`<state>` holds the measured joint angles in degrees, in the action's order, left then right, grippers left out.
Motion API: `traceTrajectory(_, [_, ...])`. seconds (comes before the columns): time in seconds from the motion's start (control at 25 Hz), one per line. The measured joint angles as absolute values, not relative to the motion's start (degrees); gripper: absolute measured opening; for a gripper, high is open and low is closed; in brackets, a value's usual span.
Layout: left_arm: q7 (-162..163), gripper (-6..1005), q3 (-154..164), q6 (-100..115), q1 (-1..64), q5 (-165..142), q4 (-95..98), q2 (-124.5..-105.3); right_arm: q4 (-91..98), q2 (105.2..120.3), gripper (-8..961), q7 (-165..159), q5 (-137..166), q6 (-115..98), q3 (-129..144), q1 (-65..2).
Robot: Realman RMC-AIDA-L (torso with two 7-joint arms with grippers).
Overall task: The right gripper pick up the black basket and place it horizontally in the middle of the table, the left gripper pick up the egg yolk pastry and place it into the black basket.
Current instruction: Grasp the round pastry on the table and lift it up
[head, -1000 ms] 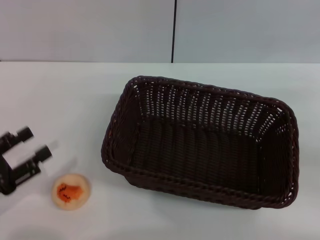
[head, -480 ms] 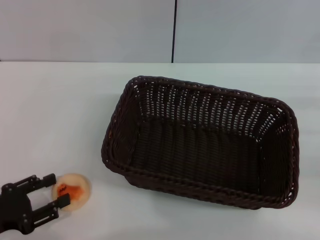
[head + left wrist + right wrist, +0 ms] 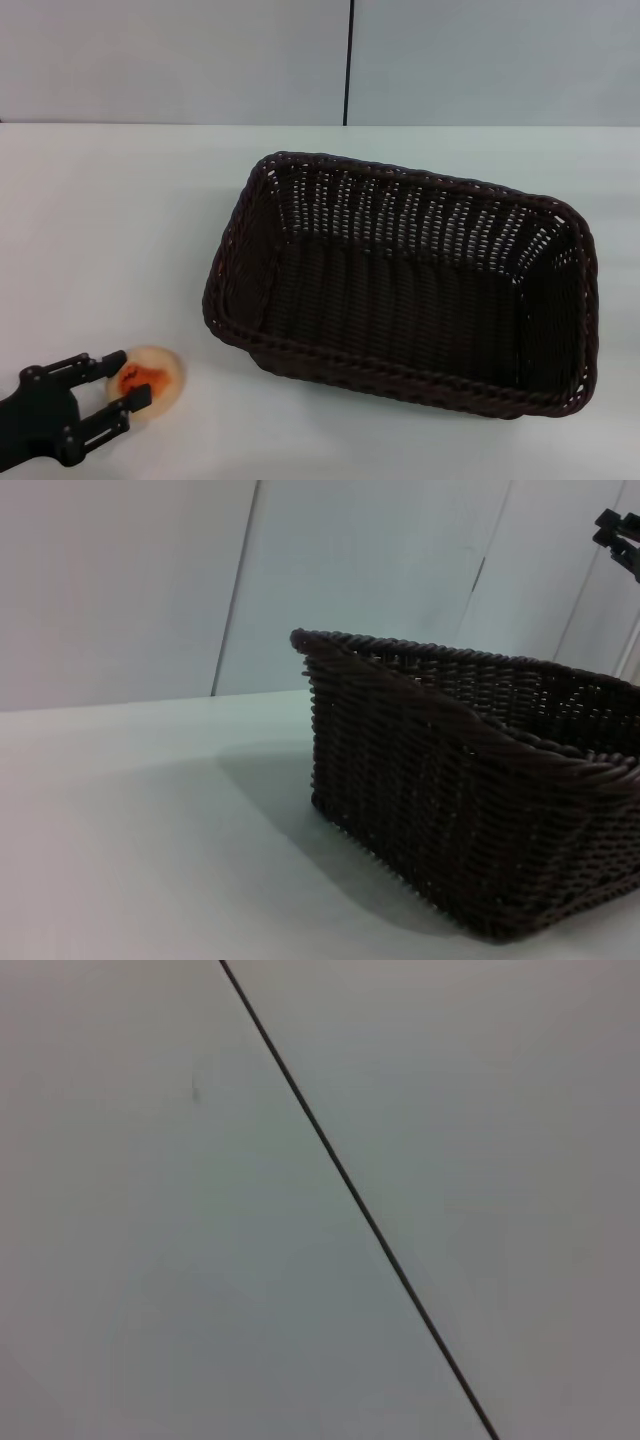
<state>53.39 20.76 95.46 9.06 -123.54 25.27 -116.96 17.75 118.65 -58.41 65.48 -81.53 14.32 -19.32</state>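
The black basket lies lengthwise across the middle of the white table, empty; the left wrist view shows its near corner and side. The egg yolk pastry, pale beige with an orange-red mark, sits on the table to the front left of the basket. My left gripper is at the table's front left, open, with one finger on each side of the pastry's left part. A black piece of my right gripper shows far off beyond the basket in the left wrist view.
A grey wall with a dark vertical seam stands behind the table. The right wrist view shows only that wall and seam. White tabletop lies between the pastry and the basket.
My left gripper has swung from the left edge down to the front left and brought its open fingers around the pastry. The basket and the pastry have not moved.
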Motion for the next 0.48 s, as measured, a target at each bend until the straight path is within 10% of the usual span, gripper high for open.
traceTrajectory(0.48, [51.8,278,20.6,96.1,10.2,-123.3,25.4,-117.55,17.5,118.65,349,-57.7,65.5,-79.9,14.1,-19.2])
